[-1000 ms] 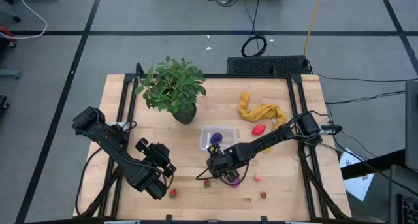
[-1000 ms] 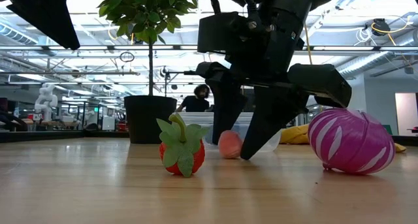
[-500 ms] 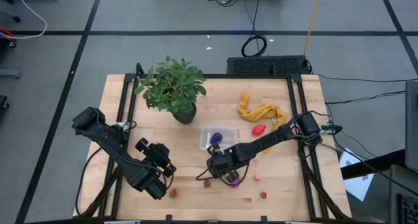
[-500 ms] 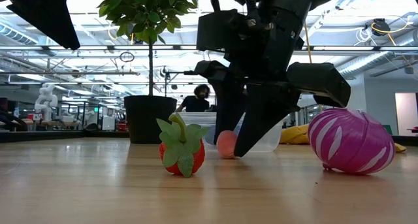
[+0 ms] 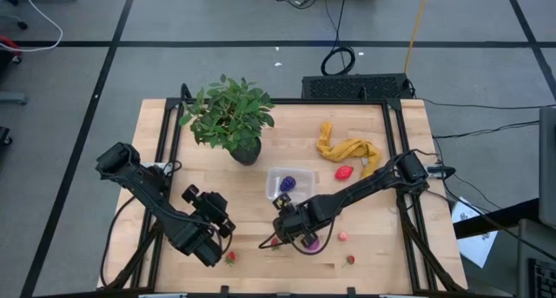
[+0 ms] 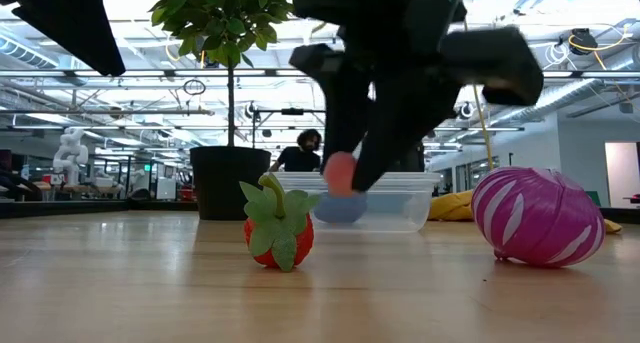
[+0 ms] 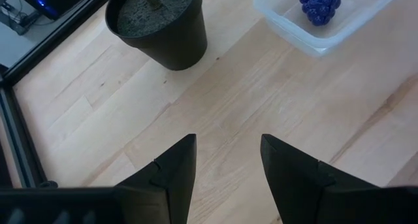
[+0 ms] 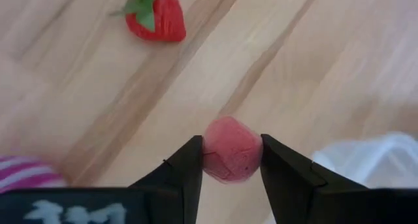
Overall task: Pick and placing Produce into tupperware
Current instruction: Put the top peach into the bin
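A pink fruit (image 8: 232,157) is clamped in the right claw (image 8: 230,160) and held clear of the bench (image 5: 382,246), beside the tupperware (image 5: 289,184), where a purple piece (image 5: 287,184) is seen. The left claw (image 7: 223,162) is parked apart, fingers gapped, gripping nothing.

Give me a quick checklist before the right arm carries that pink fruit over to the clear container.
1. Right pincer shut on the small pink round toy fruit: ok.
2. Pink fruit lifted off the wooden table: ok.
3. Clear plastic rectangular container uncovered, room beside the purple bumpy grape bunch: ok.
4. Red toy strawberry below stays clear of the lifted fruit: ok.
5. Left pincer empty, parked away from the container: ok.
6. Grip firm enough for travel: cannot tell.
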{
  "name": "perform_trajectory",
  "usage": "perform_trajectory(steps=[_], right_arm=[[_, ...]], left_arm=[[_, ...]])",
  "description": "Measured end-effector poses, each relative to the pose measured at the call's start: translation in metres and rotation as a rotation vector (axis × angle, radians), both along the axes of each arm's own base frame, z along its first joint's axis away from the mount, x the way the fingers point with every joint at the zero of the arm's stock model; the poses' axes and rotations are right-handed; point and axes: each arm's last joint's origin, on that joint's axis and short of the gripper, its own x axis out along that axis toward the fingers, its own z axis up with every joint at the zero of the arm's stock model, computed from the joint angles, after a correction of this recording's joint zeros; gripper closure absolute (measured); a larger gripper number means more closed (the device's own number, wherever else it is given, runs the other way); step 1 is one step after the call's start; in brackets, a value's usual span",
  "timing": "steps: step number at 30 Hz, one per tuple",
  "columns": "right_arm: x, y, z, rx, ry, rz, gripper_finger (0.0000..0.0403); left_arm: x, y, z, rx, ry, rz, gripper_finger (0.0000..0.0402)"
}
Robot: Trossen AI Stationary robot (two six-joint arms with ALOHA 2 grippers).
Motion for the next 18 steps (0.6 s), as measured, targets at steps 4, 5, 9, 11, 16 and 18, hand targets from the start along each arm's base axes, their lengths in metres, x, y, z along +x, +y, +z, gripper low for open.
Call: perform_trajectory(steps=[4, 5, 9, 11, 16, 18], right_arm=[[-0.008, -0.004, 0.014, -0.046, 0.061, -0.05, 0.0277], [-0.011, -0.006, 0.019, -0.07, 0.062, -0.066, 0.0277], [-0.023, -0.014, 0.043, -0.12, 0.036, -0.12, 0.0277], [-0.026, -0.018, 0.058, -0.103, 0.001, -0.13, 0.0277], [-0.03, -0.032, 0.076, -0.082, -0.034, -0.161, 0.0277], [-0.03, -0.04, 0.076, -0.087, -0.011, -0.19, 0.0277]], left_arm=[[0.0, 0.0, 0.0, 0.0, 0.001, -0.002, 0.0224], [0.0, 0.0, 0.0, 0.002, 0.005, -0.008, 0.0224], [0.0, 0.0, 0.0, 0.014, 0.0, -0.016, 0.0224], [0.0, 0.0, 0.0, 0.021, -0.004, -0.02, 0.0224], [0.0, 0.0, 0.0, 0.022, -0.004, -0.02, 0.0224], [0.0, 0.0, 0.0, 0.022, -0.004, -0.02, 0.0224]])
